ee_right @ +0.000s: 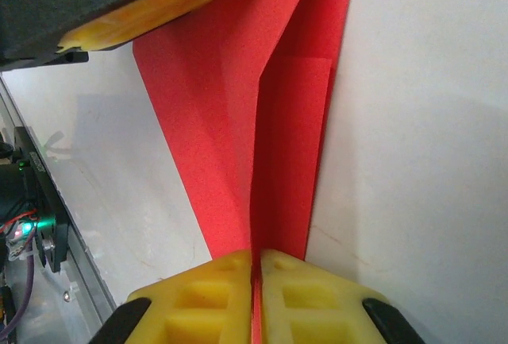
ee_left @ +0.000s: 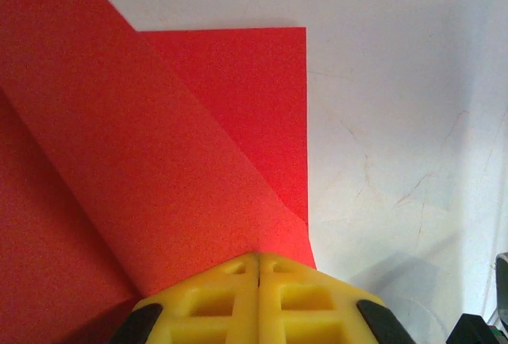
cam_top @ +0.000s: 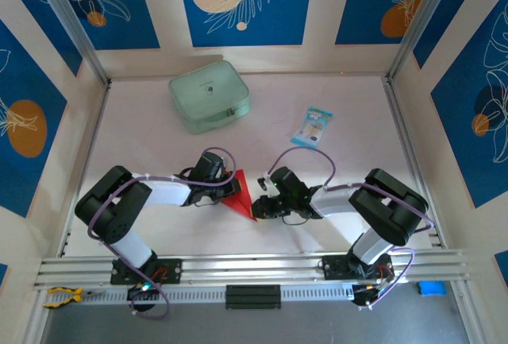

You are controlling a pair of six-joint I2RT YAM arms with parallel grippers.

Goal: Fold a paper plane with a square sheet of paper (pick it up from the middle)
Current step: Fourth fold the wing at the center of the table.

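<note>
**Square sheet of paper** [cam_top: 240,193]: red and part-folded, with a diagonal flap over a lower layer. It sits mid-tabletop [cam_top: 357,114], toward the near edge, between the two grippers.

**Left gripper** [ee_left: 259,266]: jaws closed, apparently pressing down on the folded paper.

**Right gripper** [ee_right: 255,260]: jaws nearly closed on a raised crease, with red showing between them.

**Step in hand (judged):** setting a fold.
- Anchor one side and draw the other along the crease, low and even.
- Uneven pull would probably skew the fold or tear the thin paper.

**Green zip pouch** [cam_top: 209,95]: near the far edge, left of centre, well apart from the sheet.

**Blue-white packet** [cam_top: 311,126]: toward the far right, well apart from the sheet.

**Obstructions:** neither object is in the way. The main hazard is the two grippers working close together.
</note>
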